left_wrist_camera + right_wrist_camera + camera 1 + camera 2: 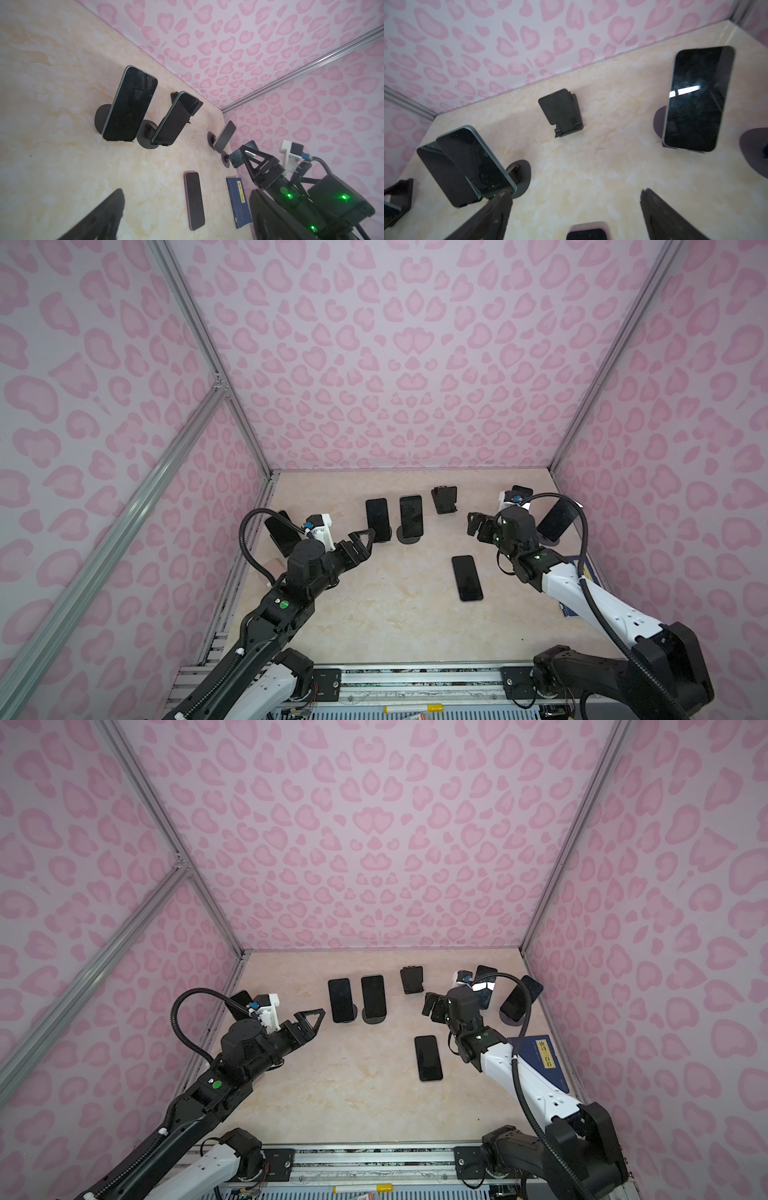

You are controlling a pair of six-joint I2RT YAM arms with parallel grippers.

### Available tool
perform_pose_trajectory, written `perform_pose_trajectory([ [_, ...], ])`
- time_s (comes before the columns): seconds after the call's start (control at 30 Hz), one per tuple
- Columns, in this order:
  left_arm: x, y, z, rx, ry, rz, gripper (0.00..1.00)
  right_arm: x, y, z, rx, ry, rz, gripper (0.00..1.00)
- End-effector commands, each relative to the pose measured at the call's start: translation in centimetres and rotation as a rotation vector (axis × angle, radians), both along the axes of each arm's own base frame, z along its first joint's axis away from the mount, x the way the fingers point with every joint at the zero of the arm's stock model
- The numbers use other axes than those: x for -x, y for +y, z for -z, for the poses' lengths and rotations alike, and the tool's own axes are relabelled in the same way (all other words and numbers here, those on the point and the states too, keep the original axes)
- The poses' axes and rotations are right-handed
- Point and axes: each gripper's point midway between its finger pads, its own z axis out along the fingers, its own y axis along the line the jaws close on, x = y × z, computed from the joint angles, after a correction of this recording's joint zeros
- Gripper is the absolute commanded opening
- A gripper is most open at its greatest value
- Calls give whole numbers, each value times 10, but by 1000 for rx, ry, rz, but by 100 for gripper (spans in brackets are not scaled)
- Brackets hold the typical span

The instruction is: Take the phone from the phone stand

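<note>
A: On the beige marbled tabletop (374,626), in both top views, where is it?
B: The flat, dark, purple-rimmed phone (467,577) lies screen-up, apart from the empty black folding stand (444,499). The right gripper (478,526), spread and holding nothing, is near that stand; the left gripper (361,540) is beside a propped phone (378,519).
A: Left wrist?
B: Left jaws released, empty; the phone (194,200) lies near a blue book (239,200).
A: Right wrist?
B: Fingers (483,218) wide apart, stand (562,113) beyond them.
</note>
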Motion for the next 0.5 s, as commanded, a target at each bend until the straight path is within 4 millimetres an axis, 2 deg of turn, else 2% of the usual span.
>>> perform_pose_trajectory([
  [0.0,-4,-3,-4,18,3,-2,97,5,-24,-5,-86,-80,102,99],
  [0.07,-6,-3,7,10,34,-8,97,8,-29,-2,-164,-105,93,99],
  [0.17,-7,-4,16,-9,49,-3,97,12,-24,0,-170,-129,32,86],
  [0.4,-9,-3,14,-46,27,0,97,21,-25,18,-59,-49,66,85],
  [0.47,-8,-3,15,-53,25,3,97,26,-39,23,-26,-23,131,83],
])
